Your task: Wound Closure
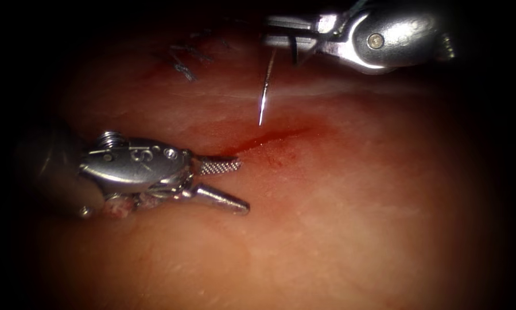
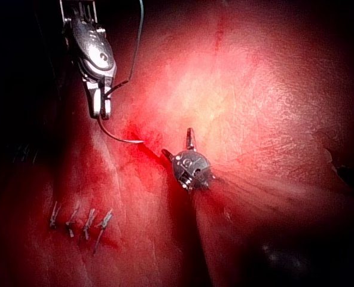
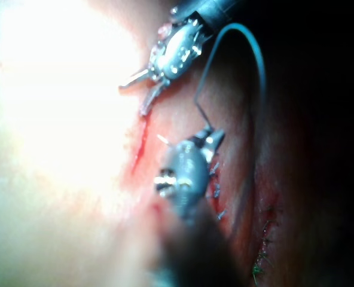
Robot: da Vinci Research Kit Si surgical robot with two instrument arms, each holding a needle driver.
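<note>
The tissue (image 1: 338,218) has a short cut (image 1: 269,138) wet with red fluid. My right tool (image 1: 266,33) reaches in above the cut, its jaws shut on the curved needle (image 1: 264,92) near its tail end. The needle hangs free of the tissue, its tip just over the cut. Dark thread (image 1: 294,50) trails from the jaws. My left tool (image 1: 243,185) lies at the cut's left end, jaws open and holding nothing. The left wrist view shows the right tool (image 2: 102,110) gripping the needle (image 2: 117,137) and the left tool (image 2: 178,145) spread beside it.
Several finished stitches with cut thread ends (image 1: 183,63) sit up and to the left of the cut, also seen as stitches (image 2: 81,221) in the left wrist view. A long arc of thread (image 3: 249,48) curves behind the right tool (image 3: 186,167).
</note>
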